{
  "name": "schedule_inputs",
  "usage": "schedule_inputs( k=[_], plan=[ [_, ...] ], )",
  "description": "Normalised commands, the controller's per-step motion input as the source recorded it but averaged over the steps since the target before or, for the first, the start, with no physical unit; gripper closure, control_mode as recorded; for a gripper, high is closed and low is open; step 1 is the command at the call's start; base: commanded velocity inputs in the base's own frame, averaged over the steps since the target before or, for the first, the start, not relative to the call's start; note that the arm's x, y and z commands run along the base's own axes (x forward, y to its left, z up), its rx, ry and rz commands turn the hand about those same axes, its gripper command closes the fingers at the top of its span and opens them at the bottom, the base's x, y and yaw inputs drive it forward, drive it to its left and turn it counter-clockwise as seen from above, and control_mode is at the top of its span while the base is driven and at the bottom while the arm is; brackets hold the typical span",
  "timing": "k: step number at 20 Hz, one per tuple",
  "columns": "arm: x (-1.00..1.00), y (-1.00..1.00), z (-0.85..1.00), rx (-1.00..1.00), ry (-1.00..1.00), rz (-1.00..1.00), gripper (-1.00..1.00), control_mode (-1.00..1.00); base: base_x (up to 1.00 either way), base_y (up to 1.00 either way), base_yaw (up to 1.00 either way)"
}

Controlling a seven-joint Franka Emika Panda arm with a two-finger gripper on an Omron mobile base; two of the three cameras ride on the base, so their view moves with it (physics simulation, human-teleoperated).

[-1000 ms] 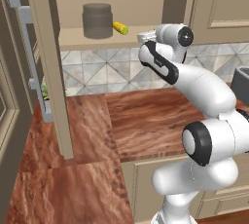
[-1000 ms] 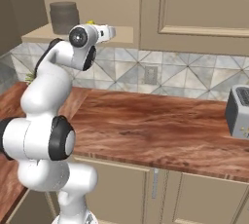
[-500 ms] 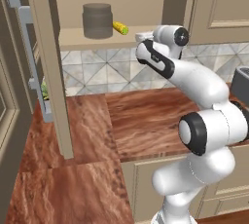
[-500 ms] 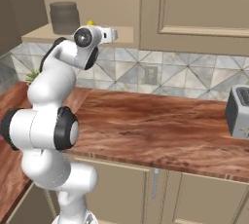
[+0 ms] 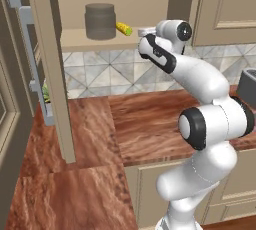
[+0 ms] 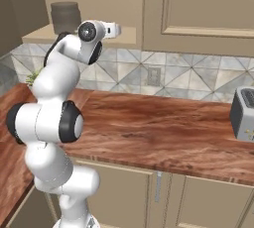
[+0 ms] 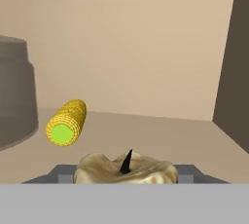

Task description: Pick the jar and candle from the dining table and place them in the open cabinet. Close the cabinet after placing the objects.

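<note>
At the open cabinet [image 5: 50, 69], right at the lip of its tan shelf [image 5: 75, 39], the gripper [image 7: 125, 172] is clenched on the candle [image 7: 125, 168]: in the hand view the pale lumpy wax with its dark wick sits between the two dark finger tips, just short of the shelf floor. The jar [image 5: 100, 21] already stands on the shelf toward the left, and an ear of corn [image 7: 66, 122] lies just beside it, between the jar and the candle's path.

Step in hand, as I read it: set the candle down inside. To do it well, push the hand a bit deeper so the candle clears the front edge, aim for the bare patch of shelf to the right of the corn, and keep the wick upright. Lower until the base touches before letting go, since a drop could tip or roll it. Keep off the corn, which looks likely to roll if nudged.

Then pull straight back out and go for the door handle [image 5: 27, 64]; the door stands wide open on the left.
</note>
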Motion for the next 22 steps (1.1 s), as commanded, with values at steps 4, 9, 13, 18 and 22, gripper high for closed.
schedule_inputs(
  k=[4, 9, 13, 18, 22],
  plan=[
    [0.24, 0.00, 0.01, 0.00, -0.08, 0.00, 1.00, -1.00, 0.00, 0.00, 0.00],
    [0.49, 0.00, -0.38, 0.00, 0.01, 0.00, 1.00, -1.00, 0.00, 0.00, 0.00],
    [0.49, 0.00, -0.51, 0.00, 0.06, 0.00, 1.00, -1.00, 0.00, 0.00, 0.00],
    [0.50, 0.00, -0.36, 0.00, 0.04, 0.00, 1.00, -1.00, 0.00, 0.00, 0.00],
    [0.46, 0.00, -0.33, -0.03, 0.00, 0.00, 1.00, -1.00, 0.00, 0.00, 0.00]
  ],
)
